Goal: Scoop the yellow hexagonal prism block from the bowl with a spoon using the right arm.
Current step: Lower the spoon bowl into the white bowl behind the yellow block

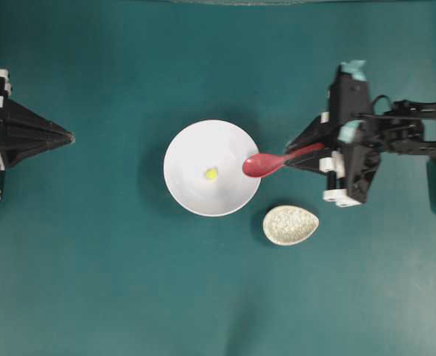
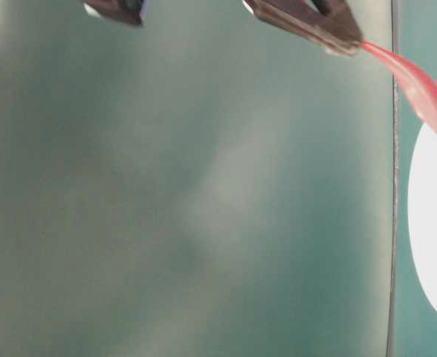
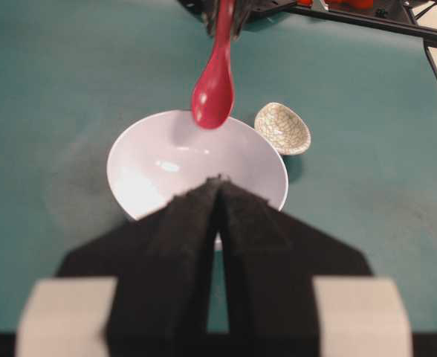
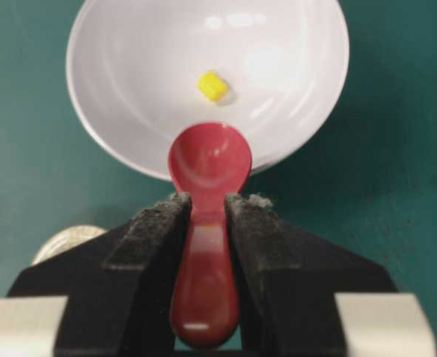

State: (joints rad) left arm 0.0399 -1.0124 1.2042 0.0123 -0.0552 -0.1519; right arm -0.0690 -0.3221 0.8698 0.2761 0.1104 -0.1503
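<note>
The white bowl [image 1: 203, 189] stands mid-table with the tiny yellow hexagonal prism block [image 1: 211, 173] lying inside it, also seen as the block [image 4: 212, 85] in the bowl [image 4: 129, 67]. My right gripper [image 1: 298, 155] is shut on the handle of the red spoon [image 1: 266, 164]; the spoon's scoop [image 4: 209, 160] hangs over the bowl's right rim, short of the block and above it. From the left wrist view the spoon [image 3: 214, 85] hovers over the bowl [image 3: 151, 160]. My left gripper [image 1: 68, 136] rests far left, shut and holding nothing, its tips [image 3: 218, 181] pressed together.
A speckled beige spoon rest [image 1: 290, 225] lies on the green mat just below and right of the bowl, under the right arm's reach. The right arm's body [image 1: 396, 141] fills the right edge. The mat [image 1: 114, 282] is bare elsewhere.
</note>
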